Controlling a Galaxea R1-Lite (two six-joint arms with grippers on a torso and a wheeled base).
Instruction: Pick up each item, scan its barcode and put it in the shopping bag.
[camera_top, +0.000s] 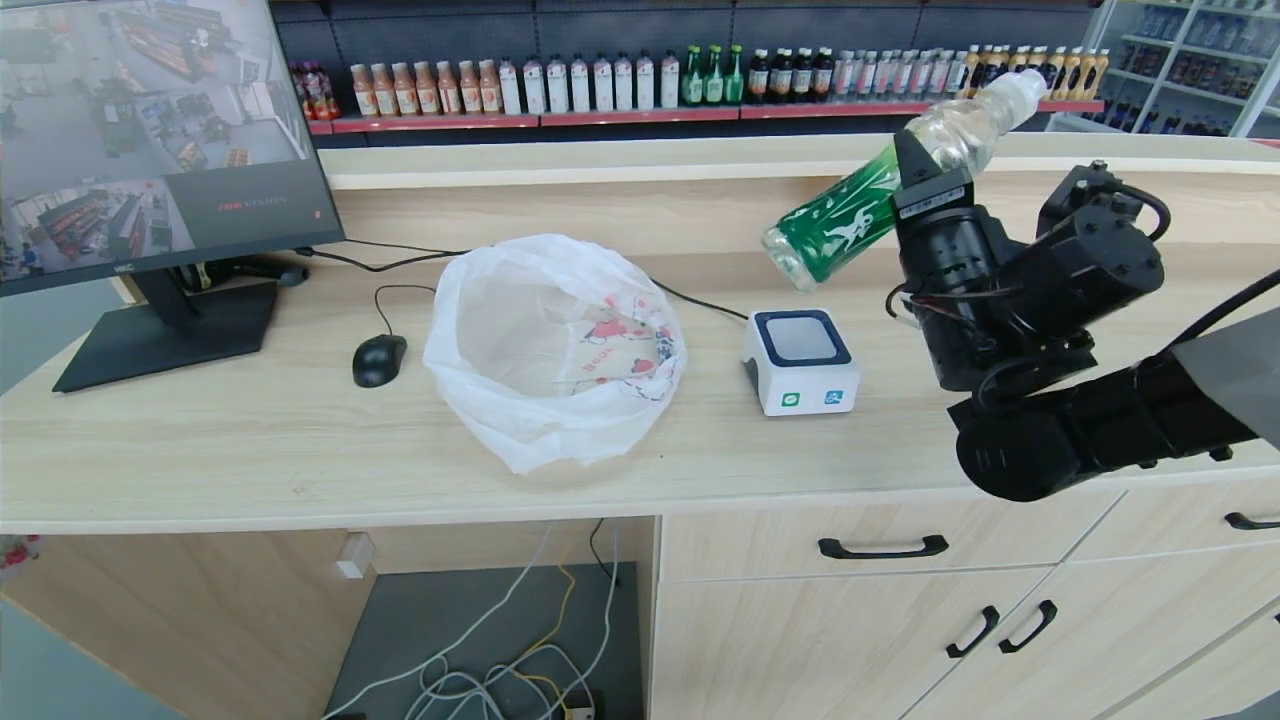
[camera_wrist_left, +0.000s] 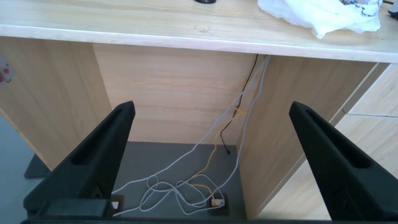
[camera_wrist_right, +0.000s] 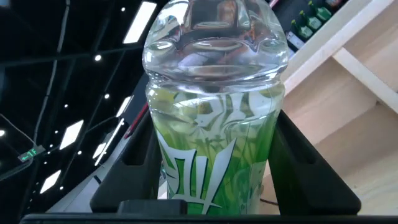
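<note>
My right gripper (camera_top: 915, 180) is shut on a clear water bottle with a green label (camera_top: 860, 205), held tilted in the air above and just right of the white scanner box (camera_top: 800, 360). The bottle's base points down toward the scanner and its white cap points up to the right. In the right wrist view the bottle (camera_wrist_right: 214, 118) sits clamped between the black fingers (camera_wrist_right: 134, 168). The white shopping bag (camera_top: 555, 345) stands open on the counter left of the scanner, with print on the bag itself. My left gripper (camera_wrist_left: 211, 155) hangs open in front of the counter edge, facing the cable recess.
A black mouse (camera_top: 379, 359) lies left of the bag, and a monitor (camera_top: 150, 130) stands at the far left. The scanner's cable runs behind the bag. Cabinet drawers (camera_top: 880, 548) sit below the counter on the right. Loose cables (camera_wrist_left: 186, 186) lie on the floor underneath.
</note>
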